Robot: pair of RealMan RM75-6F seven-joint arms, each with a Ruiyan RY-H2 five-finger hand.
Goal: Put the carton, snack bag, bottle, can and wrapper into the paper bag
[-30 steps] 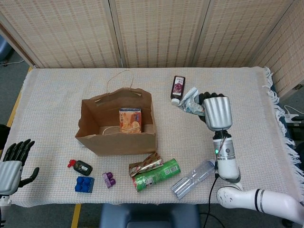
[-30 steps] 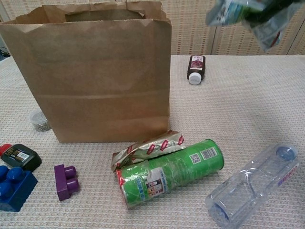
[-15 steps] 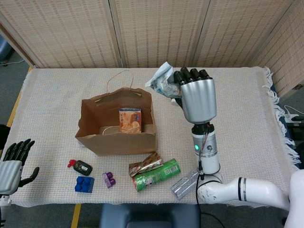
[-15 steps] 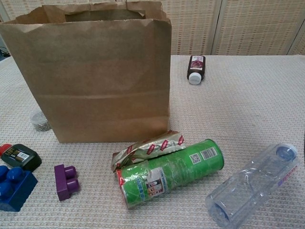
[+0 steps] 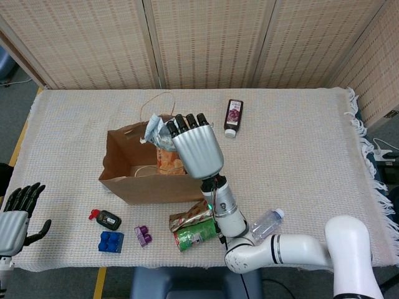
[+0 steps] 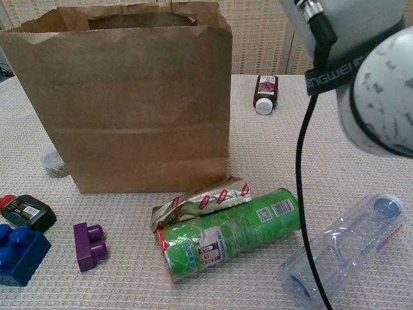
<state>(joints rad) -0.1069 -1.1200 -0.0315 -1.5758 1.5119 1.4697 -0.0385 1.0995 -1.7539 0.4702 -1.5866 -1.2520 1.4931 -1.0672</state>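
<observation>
My right hand grips a crumpled silver-blue snack bag above the open top of the brown paper bag, which stands upright. An orange carton stands inside, partly hidden by the hand. In front of the bag lie a foil wrapper, a green can on its side and a clear plastic bottle. The chest view shows the paper bag, wrapper, can, bottle and only my right forearm. My left hand hangs open off the table's left front corner.
A small dark bottle lies behind the bag to the right. A black and red object, a blue brick and a purple brick lie at the front left. A small clear item sits left of the bag.
My right hand has carried the snack bag up and leftward from the table's right side to above the paper bag's opening. The left hand has not moved.
</observation>
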